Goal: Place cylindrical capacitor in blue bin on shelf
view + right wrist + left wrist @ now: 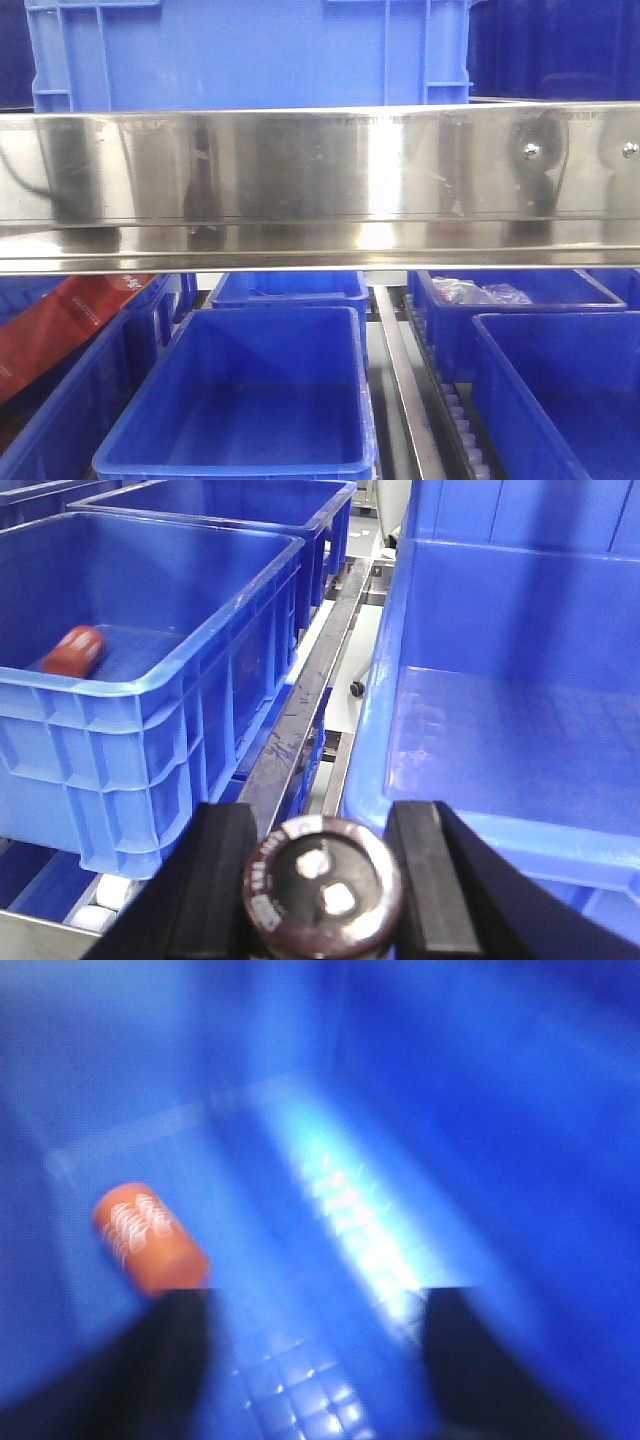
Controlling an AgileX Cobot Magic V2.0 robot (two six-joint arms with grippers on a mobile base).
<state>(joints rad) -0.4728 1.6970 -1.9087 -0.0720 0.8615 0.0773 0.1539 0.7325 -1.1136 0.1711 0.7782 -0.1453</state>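
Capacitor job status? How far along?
Done: grasp; the right gripper is shut on the cylindrical capacitor. In hand: it is held facing the rail between two blue bins, inside neither. Remaining: place it in a bin and release. The left gripper is open, in a bin holding an orange cylinder.

Ahead of the right gripper's (322, 830) jaws runs the shelf (300, 715) rail (scuffed steel); one blue bin (160, 740) sits left of them, a second bin (500, 730) right.

front: close, facing shelf (320, 180) | left wrist: inside bin (480, 1110) | right wrist: low, sees same bin (150, 710)
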